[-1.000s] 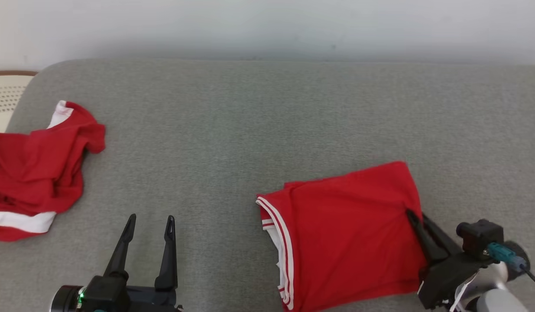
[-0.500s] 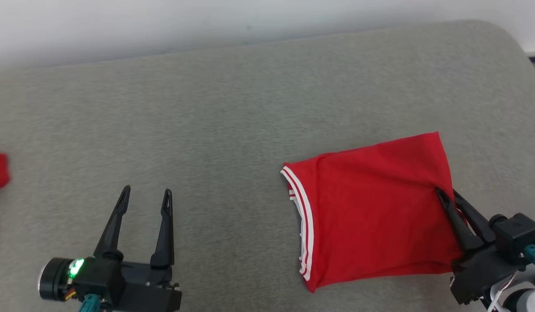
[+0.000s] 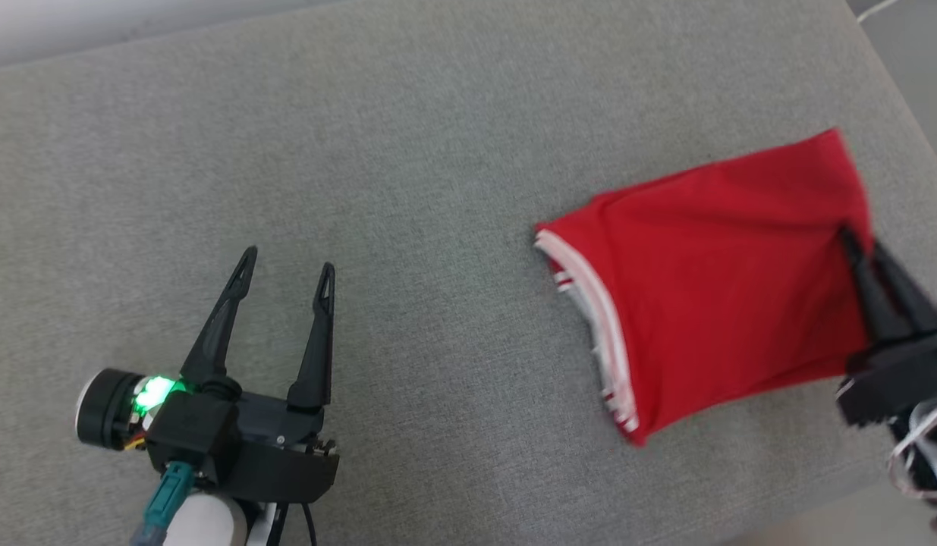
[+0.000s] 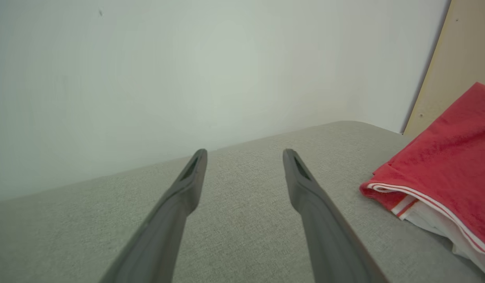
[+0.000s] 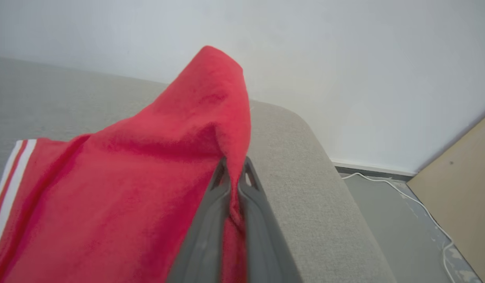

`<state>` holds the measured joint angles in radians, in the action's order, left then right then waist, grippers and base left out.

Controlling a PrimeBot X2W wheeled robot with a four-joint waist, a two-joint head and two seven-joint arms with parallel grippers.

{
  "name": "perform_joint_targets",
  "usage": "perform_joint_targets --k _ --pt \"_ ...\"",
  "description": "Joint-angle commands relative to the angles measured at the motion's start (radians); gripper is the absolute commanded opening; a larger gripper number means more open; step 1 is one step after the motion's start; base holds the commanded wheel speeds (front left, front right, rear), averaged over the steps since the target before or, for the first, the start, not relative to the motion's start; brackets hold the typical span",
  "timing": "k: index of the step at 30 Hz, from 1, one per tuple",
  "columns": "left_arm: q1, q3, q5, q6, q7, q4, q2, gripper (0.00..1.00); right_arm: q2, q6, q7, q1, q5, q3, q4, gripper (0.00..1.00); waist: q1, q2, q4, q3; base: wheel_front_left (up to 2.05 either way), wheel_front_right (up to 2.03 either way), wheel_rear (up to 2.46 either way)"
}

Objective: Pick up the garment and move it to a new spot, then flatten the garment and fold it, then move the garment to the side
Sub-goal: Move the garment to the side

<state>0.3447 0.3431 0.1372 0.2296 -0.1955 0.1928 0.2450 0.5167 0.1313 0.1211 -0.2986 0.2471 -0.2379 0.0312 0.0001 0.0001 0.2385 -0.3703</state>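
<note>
A folded red garment (image 3: pixel 711 273) with white-striped trim lies on the grey cushion at the right of the head view. My right gripper (image 3: pixel 855 243) is shut on its right edge, and in the right wrist view the red cloth (image 5: pixel 156 177) bunches up between the closed fingers (image 5: pixel 211 220). My left gripper (image 3: pixel 286 265) hovers open over bare cushion at the lower left, well apart from the garment. The left wrist view shows its spread fingers (image 4: pixel 187 184) with nothing between them, and the garment (image 4: pixel 442 165) off to the right.
The grey cushion (image 3: pixel 407 152) ends in a rounded right edge (image 5: pixel 324 188) close to the garment. Beyond it lies grey floor with a white cable (image 5: pixel 387 184) and a tan panel (image 5: pixel 458 177). A white wall backs the cushion.
The head camera has swung right, so the other red garment at the left has left the picture. My right gripper has dragged the folded garment toward the cushion's right edge. The left gripper stays open.
</note>
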Motion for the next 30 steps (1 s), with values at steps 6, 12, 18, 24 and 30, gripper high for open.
perform_joint_targets --k 6,12,18,24,30 --pt "0.037 0.015 -0.025 -0.006 0.018 0.027 0.015 1.0 0.058 -0.001 0.078 -0.139 0.044 0.033 0.213 0.0 -0.0001 -0.0001 0.021 -0.073 0.0 0.0 0.0" --pt "0.064 0.033 -0.043 -0.013 0.034 0.052 0.022 1.0 0.134 -0.001 0.131 -0.277 0.067 0.017 0.45 0.0 -0.0001 -0.0001 0.008 -0.107 0.0 0.0 0.0" --pt "0.076 0.042 -0.047 -0.012 0.044 0.058 0.027 1.0 0.128 -0.001 0.145 -0.376 0.087 -0.006 0.613 0.61 -0.0001 -0.0001 0.003 -0.118 0.0 0.0 0.0" --pt "0.078 0.047 -0.038 -0.01 0.04 0.048 0.022 1.0 0.103 -0.001 0.145 -0.424 0.092 0.039 0.743 1.0 -0.0001 -0.0001 -0.003 -0.101 0.0 0.0 0.0" --pt "0.049 0.042 -0.025 -0.004 0.025 0.031 0.024 1.0 0.065 -0.001 0.145 -0.38 0.111 0.137 0.684 1.0 -0.0001 -0.0001 0.0 -0.064 0.0 0.0 0.0"
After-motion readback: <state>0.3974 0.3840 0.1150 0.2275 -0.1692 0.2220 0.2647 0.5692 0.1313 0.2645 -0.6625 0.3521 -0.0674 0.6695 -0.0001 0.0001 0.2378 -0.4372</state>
